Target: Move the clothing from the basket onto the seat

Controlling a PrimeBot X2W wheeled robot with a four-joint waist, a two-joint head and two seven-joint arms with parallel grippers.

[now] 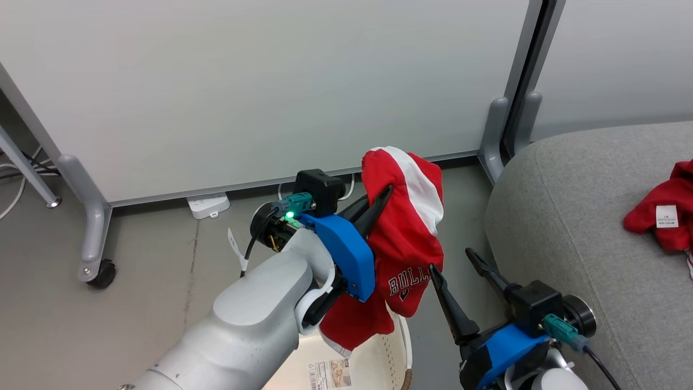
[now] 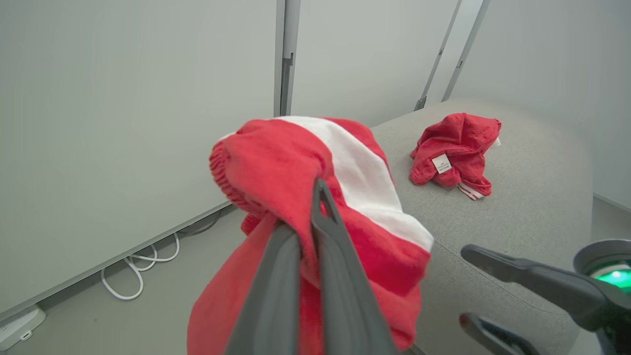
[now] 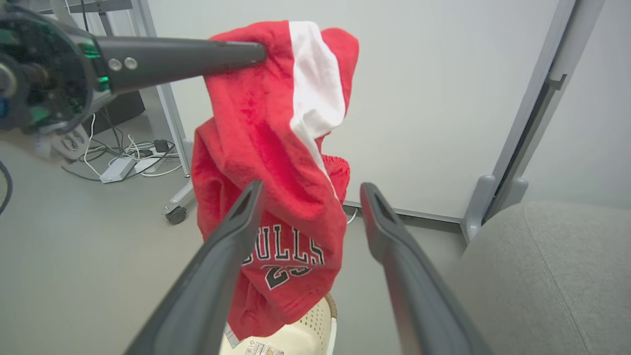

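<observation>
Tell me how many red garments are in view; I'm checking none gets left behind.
2. The BULLS garment hangs from the shut left claw above the basket; the other garment lies crumpled on the grey seat. The basket's inside is partly hidden.

On the hanging red garment (image 3: 276,162) you read "BULLS" in black-and-white letters near its lower hem, with "23" just below, the digits creased. The second red garment (image 2: 456,143), on the seat (image 2: 532,197), carries a white tag (image 2: 441,163); its print is too small to read. The basket (image 1: 387,346) bottom bears a sticker (image 1: 329,375) with a barcode; its text is illegible.
</observation>
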